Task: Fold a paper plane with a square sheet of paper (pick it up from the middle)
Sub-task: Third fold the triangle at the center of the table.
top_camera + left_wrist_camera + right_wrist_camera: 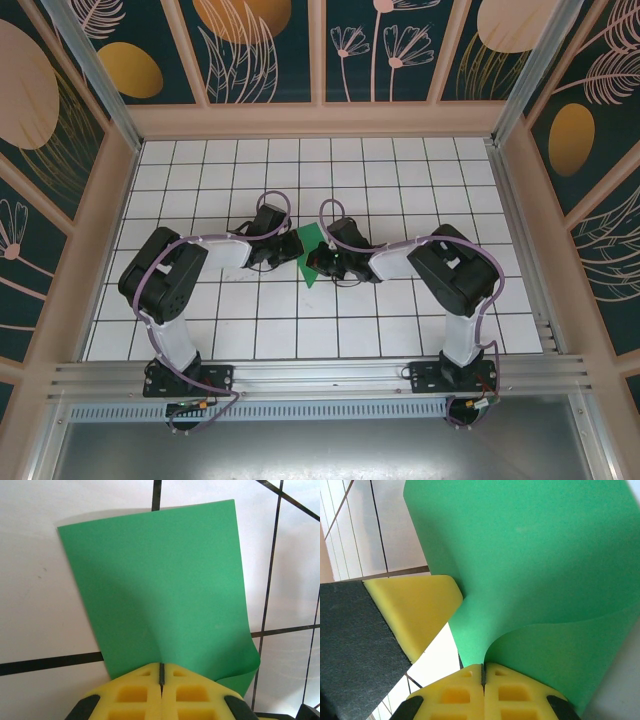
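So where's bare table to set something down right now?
Free: far tile rows under the back wall; near tiles between the arm bases. Crowded: centre, where left fingers and right fingers pinch the paper.

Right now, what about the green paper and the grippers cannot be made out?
Left wrist: the left gripper, shut on the square sheet of paper, hides the sheet's near edge.
Right wrist: the sheet runs past the top and right frame edges; the right gripper covers the pinched spot.
Top external: both grippers cover most of the sheet, so its outline and creases cannot be told.
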Tool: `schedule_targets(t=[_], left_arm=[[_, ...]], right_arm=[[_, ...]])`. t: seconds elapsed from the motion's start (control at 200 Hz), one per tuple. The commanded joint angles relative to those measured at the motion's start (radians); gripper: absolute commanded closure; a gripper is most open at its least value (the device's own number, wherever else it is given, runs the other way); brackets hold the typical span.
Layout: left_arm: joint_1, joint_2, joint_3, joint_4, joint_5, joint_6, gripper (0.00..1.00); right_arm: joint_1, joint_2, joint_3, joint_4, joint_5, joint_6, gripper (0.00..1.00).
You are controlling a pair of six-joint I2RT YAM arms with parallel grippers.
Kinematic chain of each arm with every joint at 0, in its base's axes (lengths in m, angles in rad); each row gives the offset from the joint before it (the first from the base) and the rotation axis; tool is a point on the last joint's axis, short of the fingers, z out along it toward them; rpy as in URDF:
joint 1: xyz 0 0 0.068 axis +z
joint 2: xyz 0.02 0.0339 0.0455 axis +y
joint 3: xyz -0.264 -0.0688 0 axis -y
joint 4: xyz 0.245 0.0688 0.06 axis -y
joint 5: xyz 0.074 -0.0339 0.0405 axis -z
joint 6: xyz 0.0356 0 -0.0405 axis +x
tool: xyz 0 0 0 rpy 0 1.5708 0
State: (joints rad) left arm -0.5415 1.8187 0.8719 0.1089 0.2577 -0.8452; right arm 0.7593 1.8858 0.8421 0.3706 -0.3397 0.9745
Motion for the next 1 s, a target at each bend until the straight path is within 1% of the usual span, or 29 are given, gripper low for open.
schedule_targets(t=[0.0,0.43,0.996], left_arm=[[0.002,0.04,0.0,-0.048,-0.008,0.02,0.93],[0.0,0.048,-0.002,-0.04,0.008,0.026,0.92],[-0.001,0.049,-0.004,-0.041,0.009,0.029,0.92]], right_arm=[[0.005,0.009,-0.001,0.002,-0.011,-0.02,0.96],[0.006,0.027,0.006,0.031,-0.042,-0.05,0.96],[0.003,0.047,0.026,0.018,-0.032,-0.078,0.96]])
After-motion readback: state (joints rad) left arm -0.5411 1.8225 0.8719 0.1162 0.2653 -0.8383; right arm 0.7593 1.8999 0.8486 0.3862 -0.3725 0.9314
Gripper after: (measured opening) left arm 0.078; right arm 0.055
